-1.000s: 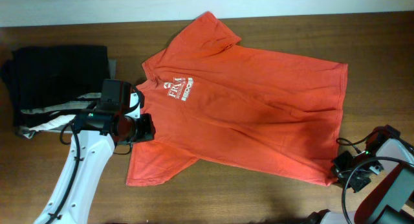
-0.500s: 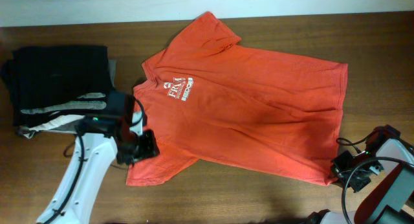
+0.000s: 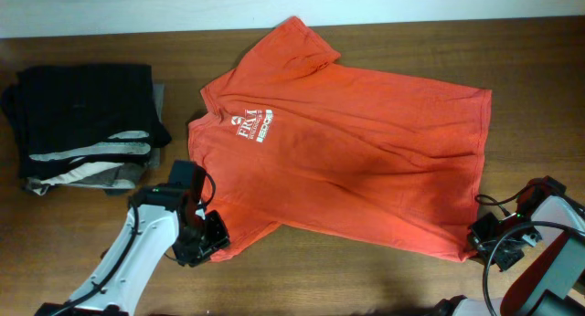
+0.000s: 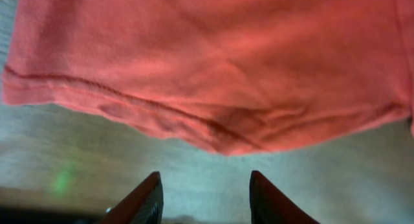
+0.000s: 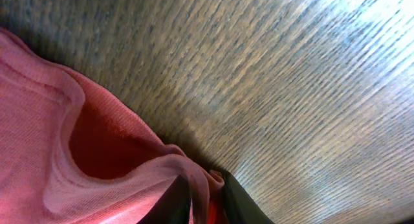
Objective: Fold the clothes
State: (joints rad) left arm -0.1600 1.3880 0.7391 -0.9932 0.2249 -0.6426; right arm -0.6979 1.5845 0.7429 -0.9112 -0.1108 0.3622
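Down along the shirt [image 3: 366, 161] the left claw [image 3: 205, 237] has travelled, from beside the chest logo [image 3: 251, 126] a second ago to the hem of the near sleeve [image 3: 239, 226]; its fingers [image 4: 143, 199] stand apart with nothing between them; in the wrist view the sleeve's stitched hem lies just ahead of the tips, flat on the bench [image 3: 366, 281] and not touching them; whether the tips rest on the bench I cannot tell; the right claw [image 3: 483, 234] has not shifted; it sits at the shirt's lower hem corner, all but closed, with a fold of red cloth pinched between its tips and the hem bunched up in a loop just beside them; outward from both, the shirt lies spread front up across the middle of the bench, collar toward the left arm and bottom hem toward the right, the far sleeve [image 3: 297, 42] pointing at the far edge; a stack [image 3: 82, 124] of folded dark and pale garments sits on the left arm's side, near the collar but apart from the shirt.
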